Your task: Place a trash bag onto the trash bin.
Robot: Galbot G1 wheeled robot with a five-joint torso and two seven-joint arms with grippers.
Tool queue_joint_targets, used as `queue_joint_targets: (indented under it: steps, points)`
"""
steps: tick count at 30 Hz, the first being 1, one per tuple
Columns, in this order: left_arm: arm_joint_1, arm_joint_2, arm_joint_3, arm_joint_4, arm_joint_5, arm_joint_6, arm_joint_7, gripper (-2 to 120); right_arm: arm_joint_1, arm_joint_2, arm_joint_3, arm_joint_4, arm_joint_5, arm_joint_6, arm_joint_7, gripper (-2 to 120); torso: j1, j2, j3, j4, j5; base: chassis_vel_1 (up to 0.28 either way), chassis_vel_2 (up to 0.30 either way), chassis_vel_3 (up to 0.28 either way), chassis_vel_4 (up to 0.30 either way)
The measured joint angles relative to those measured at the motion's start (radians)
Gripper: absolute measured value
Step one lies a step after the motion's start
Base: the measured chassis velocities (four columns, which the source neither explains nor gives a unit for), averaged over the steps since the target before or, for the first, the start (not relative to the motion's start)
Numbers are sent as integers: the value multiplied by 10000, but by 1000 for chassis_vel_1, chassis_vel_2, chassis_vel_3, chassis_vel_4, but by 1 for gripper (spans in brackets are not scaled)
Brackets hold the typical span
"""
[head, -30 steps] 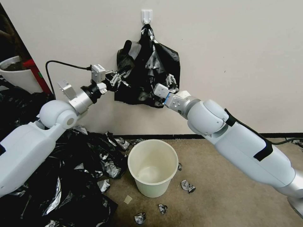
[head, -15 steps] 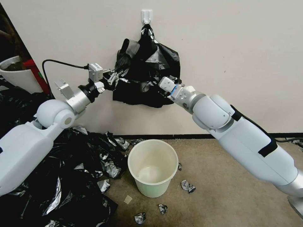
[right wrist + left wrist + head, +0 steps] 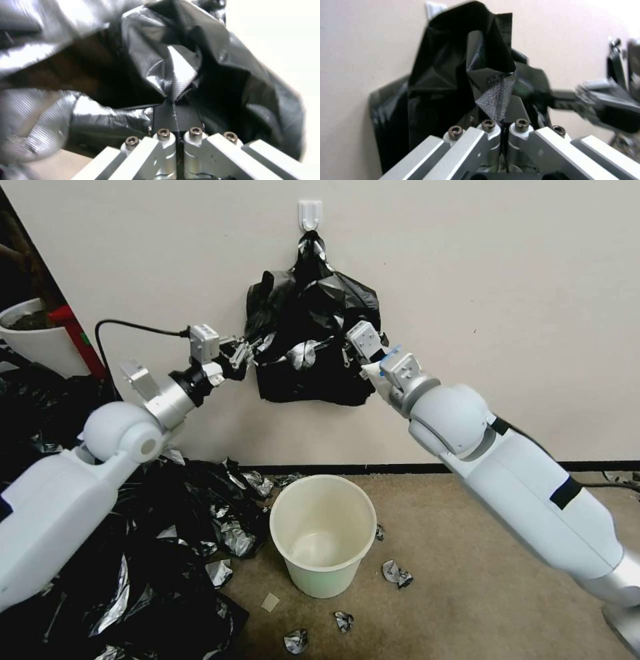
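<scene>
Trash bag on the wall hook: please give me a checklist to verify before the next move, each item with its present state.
1. Left gripper shut on trash bag film: ok.
2. Right gripper shut on the bag: ok.
3. Bag free of the hook: not ok, its neck hangs from it.
4. Only one bag layer pinched: cannot tell.
5. Bin upright, open and unlined on the floor below the bag: ok.
6. Bag mouth opened between the grippers: not ok, it is bunched.
</scene>
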Motion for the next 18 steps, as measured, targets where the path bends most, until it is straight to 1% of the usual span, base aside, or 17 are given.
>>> queue_joint_targets:
  steps: [1, 2, 3, 4, 5, 7, 8, 9, 10, 11, 12, 13, 15, 16, 18]
  points:
    - [270, -94, -262, -170, 61, -56, -141, 0, -351, 45, 99, 222, 708, 369, 268, 0, 0, 0, 0, 1, 1, 0, 0, 0, 0]
    - [270, -94, -262, -170, 61, -56, -141, 0, -351, 45, 99, 222, 708, 369, 268, 0, 0, 0, 0, 1, 1, 0, 0, 0, 0]
    - [696, -219, -704, -429, 155, -111, -287, 0, -979, 111, 286, 697, 1710, 844, 594, 0, 0, 1, -1, 0, 1, 0, 0, 0, 0]
    - [1143, -339, -1127, -678, 230, -140, -367, 0, -1644, 164, 510, 1225, 2410, 1192, 701, 0, 0, 0, -1, 0, 2, 0, 0, 0, 0]
    - [1143, -339, -1127, -678, 230, -140, -367, 0, -1644, 164, 510, 1225, 2410, 1192, 701, 0, 0, 0, -1, 0, 2, 0, 0, 0, 0]
    - [2305, -642, -1969, -1229, 368, -179, -427, 0, -2852, 250, 935, 2061, 3081, 1610, 642, 0, 0, 1, -2, -1, 2, 0, 0, 0, 0]
    - [2912, -803, -2300, -1450, 444, -185, -430, 0, -3411, 296, 1136, 2385, 3173, 1740, 518, 0, 0, 1, -3, -2, 1, 0, 0, 0, 0]
    - [2912, -803, -2300, -1450, 444, -185, -430, 0, -3411, 296, 1136, 2385, 3173, 1740, 518, 0, 0, 1, -3, -2, 1, 0, 0, 0, 0]
    - [3445, -947, -2591, -1651, 511, -193, -430, 0, -4046, 346, 1335, 2695, 3184, 1853, 399, 0, 0, 0, -2, -1, -3, 0, 0, 0, 0]
    - [4137, -1171, -2962, -1950, 582, -208, -430, 0, -4679, 418, 1533, 2960, 3126, 1924, 305, 0, -1, 1, -2, 1, -2, 0, 0, 0, 0]
    - [4565, -1336, -3215, -2159, 619, -228, -430, 0, -5121, 494, 1671, 3142, 3041, 1980, 248, 0, 0, 0, -3, 1, -1, 0, 0, 0, 0]
    - [4565, -1336, -3215, -2159, 619, -228, -430, 0, -5121, 494, 1671, 3142, 3041, 1980, 248, 0, 0, 0, -3, 1, -1, 0, 0, 0, 0]
    - [5586, -1825, -3758, -2691, 803, -315, -422, 0, -6090, 668, 1905, 3529, 2887, 2120, 147, 0, -1, 0, -3, 1, 0, 0, 0, 0, 0]
    - [5586, -1825, -3758, -2691, 803, -315, -422, 0, -6090, 668, 1905, 3529, 2887, 2120, 147, 0, -1, 0, -3, 1, 0, 0, 0, 0, 0]
    - [6380, -2283, -4089, -3132, 990, -366, -405, 0, -6807, 863, 2062, 3855, 2722, 2224, 75, 0, -1, 1, -2, 1, 1, 0, 0, 0, 0]
